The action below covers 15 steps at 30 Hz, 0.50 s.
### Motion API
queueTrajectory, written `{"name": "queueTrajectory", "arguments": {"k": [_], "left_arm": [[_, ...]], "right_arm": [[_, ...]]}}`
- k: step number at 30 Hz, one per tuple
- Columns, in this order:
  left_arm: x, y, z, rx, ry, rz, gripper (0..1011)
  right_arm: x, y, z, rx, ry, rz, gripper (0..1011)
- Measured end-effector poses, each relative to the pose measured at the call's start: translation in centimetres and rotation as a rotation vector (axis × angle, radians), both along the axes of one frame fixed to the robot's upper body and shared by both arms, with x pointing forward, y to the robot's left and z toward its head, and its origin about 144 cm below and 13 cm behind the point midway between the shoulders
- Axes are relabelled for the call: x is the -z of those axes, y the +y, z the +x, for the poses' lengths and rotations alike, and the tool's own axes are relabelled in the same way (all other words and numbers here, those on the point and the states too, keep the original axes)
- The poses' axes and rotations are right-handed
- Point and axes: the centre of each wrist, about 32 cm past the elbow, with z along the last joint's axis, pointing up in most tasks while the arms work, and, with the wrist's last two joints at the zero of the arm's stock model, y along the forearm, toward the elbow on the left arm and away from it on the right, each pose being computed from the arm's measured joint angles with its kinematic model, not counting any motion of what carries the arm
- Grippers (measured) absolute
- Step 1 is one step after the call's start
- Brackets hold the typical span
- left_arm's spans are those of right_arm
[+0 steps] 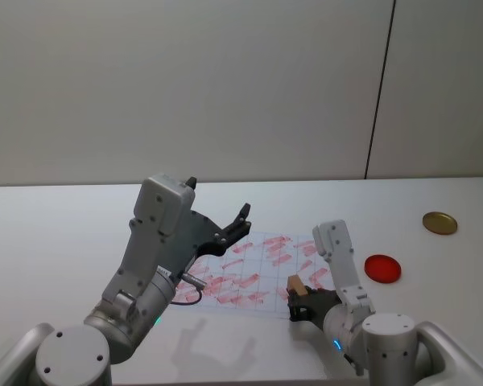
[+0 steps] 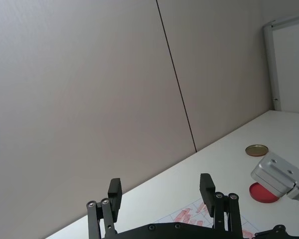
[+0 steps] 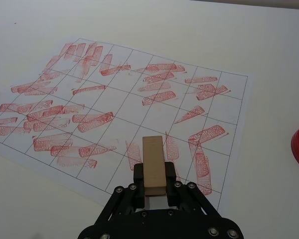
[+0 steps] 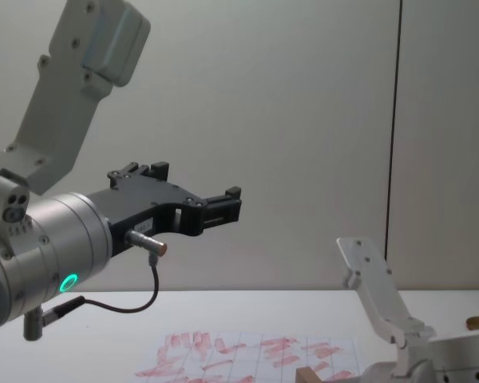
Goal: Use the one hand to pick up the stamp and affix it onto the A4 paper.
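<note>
Tan wood, the stamp (image 1: pixel 295 284) sits pinched in the right gripper (image 1: pixel 299 305) at the near right edge of the A4 paper (image 1: pixel 241 269) in the head view. The left gripper (image 1: pixel 217 199) hangs raised over the paper's left side. Left wrist view: its 2 fingers (image 2: pixel 114 191) are spread wide. Right wrist view: black fingers clamp the stamp above red-smeared grid cells. Chest view: the stamp's top peeks at the bottom edge.

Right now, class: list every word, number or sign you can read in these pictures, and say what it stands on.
None can be read.
On the A4 paper, the red stamp marks: smeared, no letters legible.
On the stamp, shut in the right gripper's jaws: bare wood, no print.
On the left gripper, a pale label: too small to read.
</note>
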Motion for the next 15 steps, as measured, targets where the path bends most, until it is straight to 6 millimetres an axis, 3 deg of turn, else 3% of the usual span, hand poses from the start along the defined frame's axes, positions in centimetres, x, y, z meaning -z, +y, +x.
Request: {"name": "queueTrajectory", "arguments": {"k": [15], "left_arm": [[0.0, 0.0, 0.0, 0.0, 0.0, 0.0, 993]], "right_arm": [[0.48, -0.09, 0.2, 0.007, 0.018, -0.001, 219]]}}
